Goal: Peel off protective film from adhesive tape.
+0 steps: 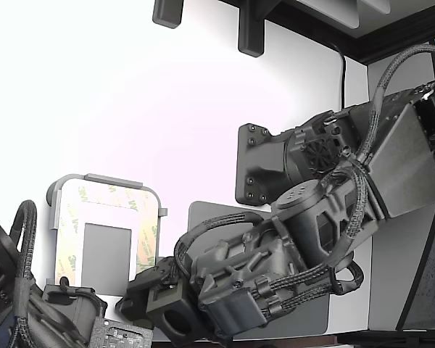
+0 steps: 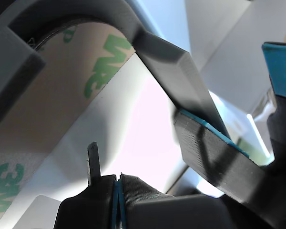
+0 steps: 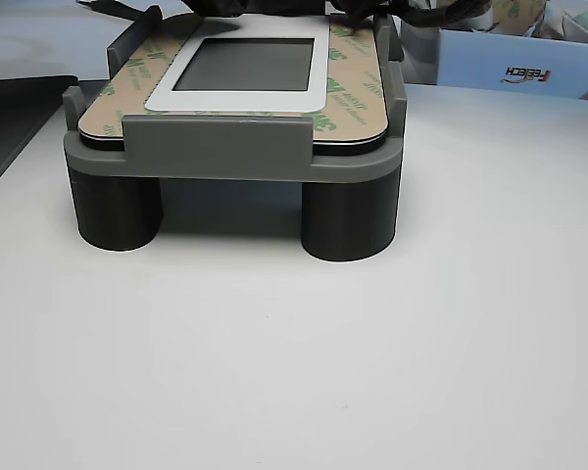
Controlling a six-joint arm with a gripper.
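Protective film [image 2: 52,114] sits just past the fingers [image 2: 219,143], which look closed, probably lining up to pinch its edge.

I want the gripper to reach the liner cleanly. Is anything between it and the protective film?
No: in the wrist view the grey fixture wall runs round the edge of the protective film, not between it and the gripper.
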